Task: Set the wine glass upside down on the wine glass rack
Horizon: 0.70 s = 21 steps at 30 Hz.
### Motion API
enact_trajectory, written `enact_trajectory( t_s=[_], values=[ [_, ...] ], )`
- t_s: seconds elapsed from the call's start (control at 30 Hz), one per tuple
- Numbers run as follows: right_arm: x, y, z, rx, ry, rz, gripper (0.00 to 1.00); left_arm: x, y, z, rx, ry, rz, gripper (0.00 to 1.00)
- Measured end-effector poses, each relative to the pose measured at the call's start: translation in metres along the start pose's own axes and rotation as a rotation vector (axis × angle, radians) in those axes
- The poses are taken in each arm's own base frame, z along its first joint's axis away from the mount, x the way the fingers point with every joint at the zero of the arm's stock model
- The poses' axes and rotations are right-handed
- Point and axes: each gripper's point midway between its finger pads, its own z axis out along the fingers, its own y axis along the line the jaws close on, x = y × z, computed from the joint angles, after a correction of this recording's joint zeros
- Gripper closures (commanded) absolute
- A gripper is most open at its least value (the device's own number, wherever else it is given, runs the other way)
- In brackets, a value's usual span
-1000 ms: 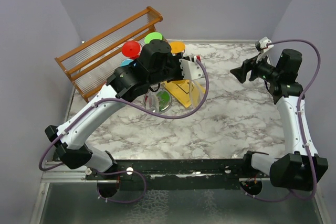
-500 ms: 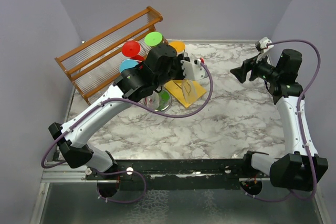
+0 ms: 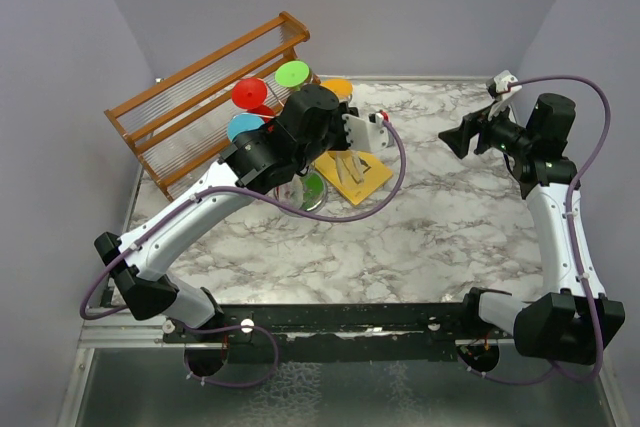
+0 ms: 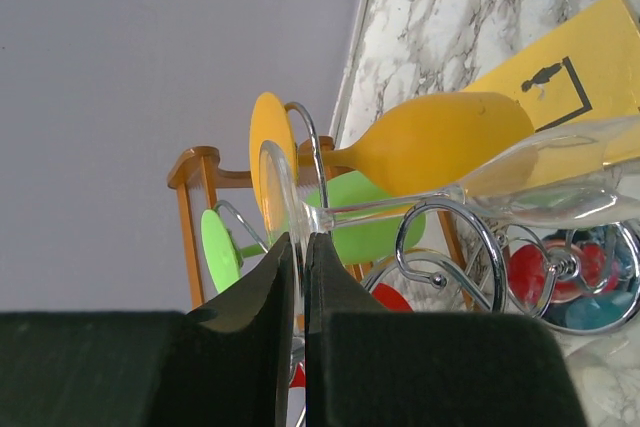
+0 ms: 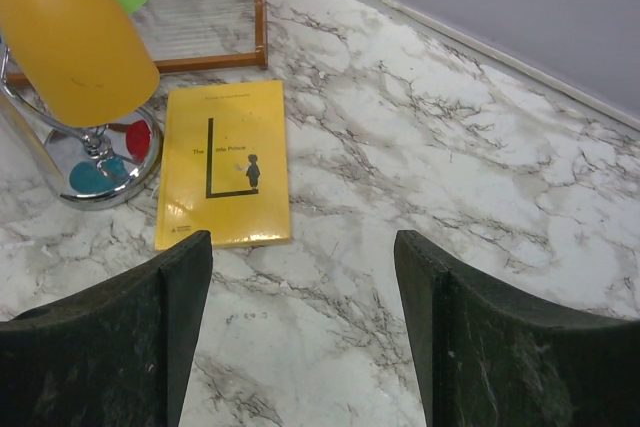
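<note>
Pinching the clear wine glass (image 4: pixel 545 182) by the rim of its foot, my left gripper (image 4: pixel 298 247) had its jaws drawn almost together on that thin disc. I judged that grip left the stem bare for a wire loop. In the wrist view the glass lay on its side, bowl out toward three o'clock, close against the wine glass rack (image 5: pixel 95 162). Whether the stem had entered a loop I could not tell.

From above, the rack stood at about ten o'clock from the middle of the table (image 3: pixel 450 227). Its arms carried an orange glass (image 4: pixel 440 142), a green glass (image 3: pixel 292 73), a red glass (image 3: pixel 249 94) and a blue glass (image 3: pixel 243 127) foot-up, so room looked tight. A yellow book (image 5: pixel 225 162) lay at the rack's four o'clock. My right gripper (image 5: pixel 300 247) hung wide and empty at two o'clock, clear of the work, I guessed.
</note>
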Motion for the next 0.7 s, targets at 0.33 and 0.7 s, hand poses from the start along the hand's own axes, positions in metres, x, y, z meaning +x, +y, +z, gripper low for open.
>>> enact_trajectory(
  t_s=[0.33,0.7],
  values=[
    [0.000,0.000,0.000,0.000,0.000,0.000,0.27,0.009,-0.002,-0.010,0.022,0.033,0.049,1.00],
    [0.001,0.000,0.000,-0.001,0.002,0.002,0.27,0.010,-0.010,-0.032,0.087,-0.003,0.081,1.00]
  ],
)
